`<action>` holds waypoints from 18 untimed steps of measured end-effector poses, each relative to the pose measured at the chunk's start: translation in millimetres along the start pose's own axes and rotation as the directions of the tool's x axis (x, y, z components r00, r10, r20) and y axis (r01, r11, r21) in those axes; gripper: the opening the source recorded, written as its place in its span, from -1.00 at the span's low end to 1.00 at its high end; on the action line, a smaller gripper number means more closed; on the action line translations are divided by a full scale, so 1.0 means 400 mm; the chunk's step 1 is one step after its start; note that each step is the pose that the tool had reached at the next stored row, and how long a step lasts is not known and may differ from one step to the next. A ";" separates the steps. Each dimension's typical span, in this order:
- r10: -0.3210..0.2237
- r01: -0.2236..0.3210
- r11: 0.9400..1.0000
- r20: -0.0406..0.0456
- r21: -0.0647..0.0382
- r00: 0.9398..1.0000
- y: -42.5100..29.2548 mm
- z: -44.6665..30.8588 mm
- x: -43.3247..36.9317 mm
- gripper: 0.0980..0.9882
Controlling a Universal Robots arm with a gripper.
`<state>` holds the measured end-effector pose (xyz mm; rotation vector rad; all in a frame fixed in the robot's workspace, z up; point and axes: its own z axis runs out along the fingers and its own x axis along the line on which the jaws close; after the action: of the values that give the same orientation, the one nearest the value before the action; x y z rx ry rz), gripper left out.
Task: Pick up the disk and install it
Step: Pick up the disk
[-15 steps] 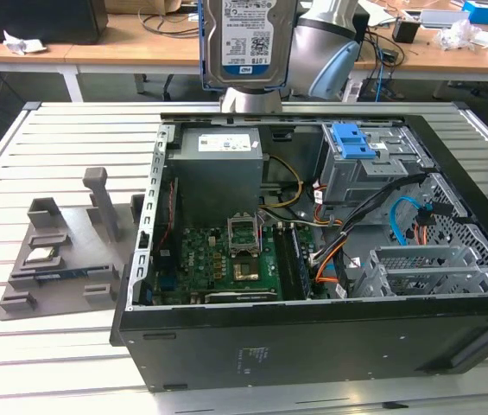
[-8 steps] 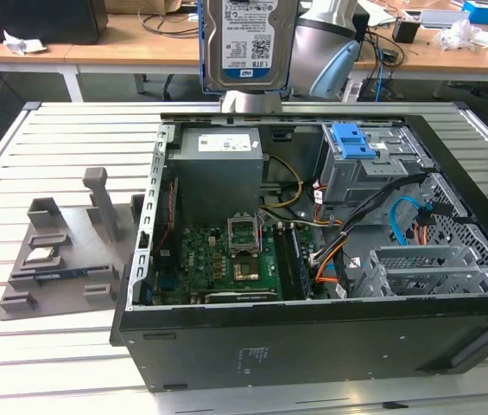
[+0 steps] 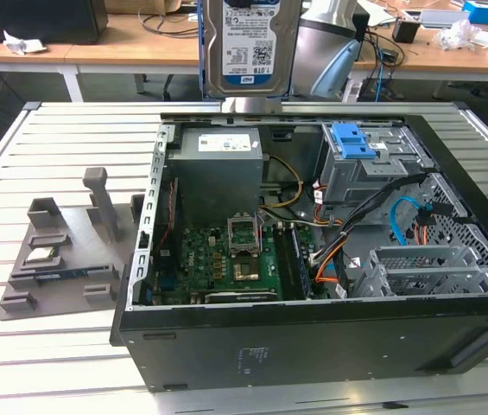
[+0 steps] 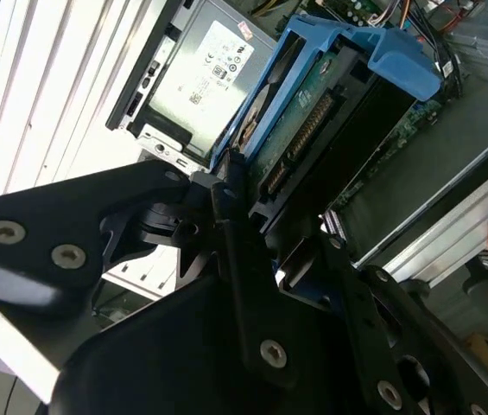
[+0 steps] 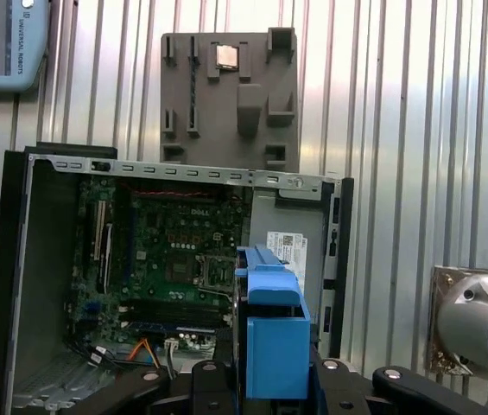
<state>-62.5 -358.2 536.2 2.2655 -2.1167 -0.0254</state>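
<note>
Exterior view: we see the flat rectangular silver metal disk (image 3: 250, 43), white-and-blue label facing us, held upright above the open black computer case (image 3: 313, 346) on the slatted metal bench (image 3: 53, 363). In the second wrist view our black hand (image 4: 274, 216) is clamped on its blue plastic carrier bracket (image 4: 313, 52), over the grey power supply box (image 4: 200, 60).
</note>
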 end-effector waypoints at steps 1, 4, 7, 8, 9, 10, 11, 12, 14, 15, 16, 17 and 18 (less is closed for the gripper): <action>0.000 0.000 1.000 0.000 0.000 1.000 0.000 0.000 0.003 -0.39; 0.000 0.000 1.000 0.000 0.000 1.000 0.001 0.001 0.010 -0.39; 0.000 0.000 1.000 0.000 0.000 1.000 0.001 0.002 0.016 -0.39; 0.000 0.000 1.000 0.000 0.000 1.000 0.001 0.002 0.019 -0.39; 0.000 0.000 1.000 0.000 0.000 1.000 0.001 0.002 0.021 -0.39; 0.000 0.000 1.000 0.000 0.000 1.000 0.001 0.003 0.023 -0.39; 0.000 0.000 1.000 0.000 0.000 1.000 0.002 0.004 0.032 -0.39; 0.000 0.000 1.000 0.000 0.000 1.000 0.002 0.004 0.034 -0.39; 0.000 0.000 1.000 0.000 0.000 1.000 0.002 0.004 0.039 -0.39; 0.000 0.000 1.000 0.000 0.000 1.000 0.003 0.005 0.041 -0.39; 0.000 0.000 1.000 0.000 0.000 1.000 0.003 0.005 0.044 -0.39; 0.000 0.000 1.000 0.000 0.000 1.000 0.003 0.005 0.047 -0.39; 0.000 0.000 1.000 0.000 0.000 1.000 0.003 0.005 0.050 -0.39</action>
<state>-62.5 -378.1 534.4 2.2655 -2.1167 -0.0255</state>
